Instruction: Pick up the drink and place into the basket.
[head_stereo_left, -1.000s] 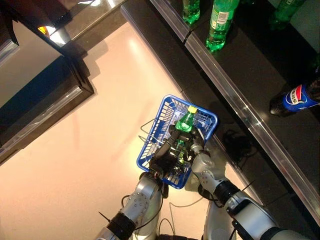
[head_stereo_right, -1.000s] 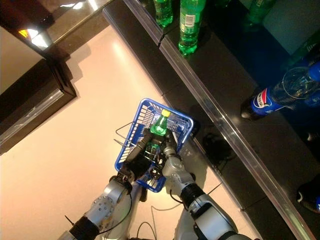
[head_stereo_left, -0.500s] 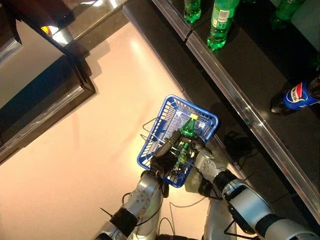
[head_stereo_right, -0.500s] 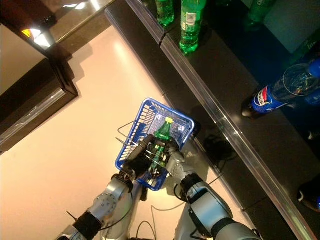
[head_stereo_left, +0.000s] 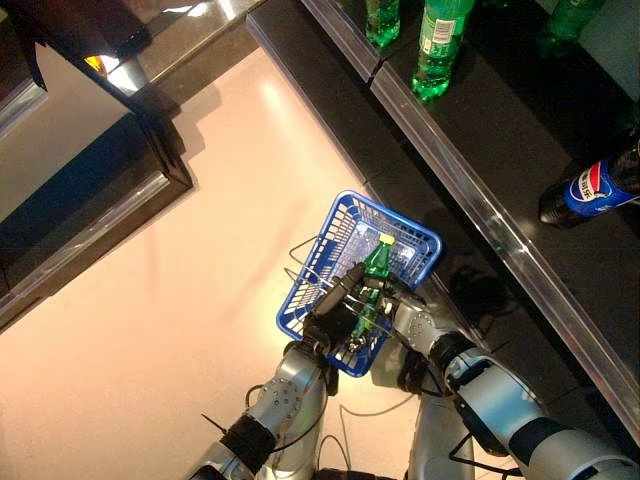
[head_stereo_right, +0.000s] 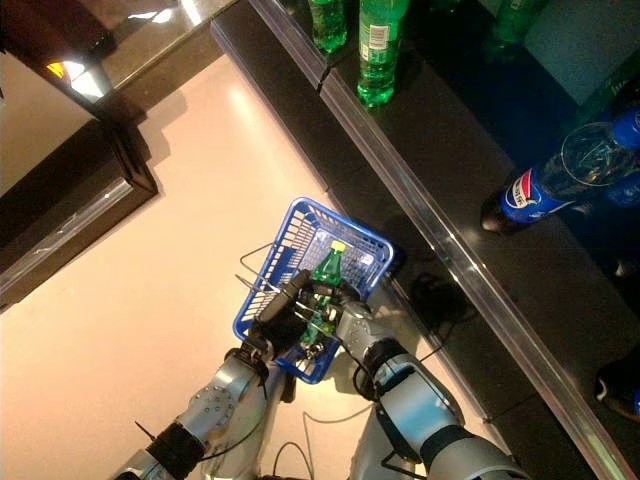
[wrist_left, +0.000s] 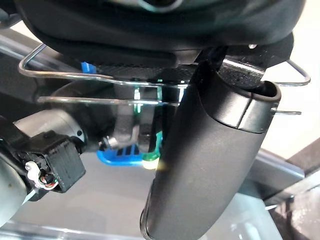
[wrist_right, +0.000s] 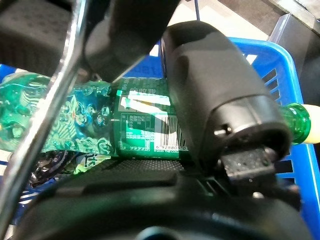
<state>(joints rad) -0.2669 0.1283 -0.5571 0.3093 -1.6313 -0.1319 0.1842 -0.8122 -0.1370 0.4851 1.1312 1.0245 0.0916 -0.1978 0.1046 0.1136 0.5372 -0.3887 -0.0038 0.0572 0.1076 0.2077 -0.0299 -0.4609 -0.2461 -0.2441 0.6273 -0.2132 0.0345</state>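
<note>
The blue basket (head_stereo_left: 322, 250) hangs in front of me over the pale floor. My left hand (head_stereo_left: 328, 325) is shut on its thin wire handles (wrist_left: 100, 80). A green drink bottle (head_stereo_left: 375, 262) with a yellow cap lies inside the basket, cap towards the far wall. My right hand (head_stereo_left: 402, 305) reaches into the basket from the right and is shut on the bottle. In the right wrist view the thumb (wrist_right: 215, 90) presses across the bottle's label (wrist_right: 140, 125), with the blue basket wall (wrist_right: 280, 65) behind it.
A dark shelf with a metal front edge (head_stereo_left: 470, 200) runs diagonally along the right. Green bottles (head_stereo_left: 435, 50) stand on it at the top, and a cola bottle with a blue label (head_stereo_left: 590, 190) stands at the right. A dark cabinet (head_stereo_left: 90, 190) stands at the left.
My right hand has lowered the green bottle from above the rim down into the blue basket. The basket and my left hand have stayed almost in place.
</note>
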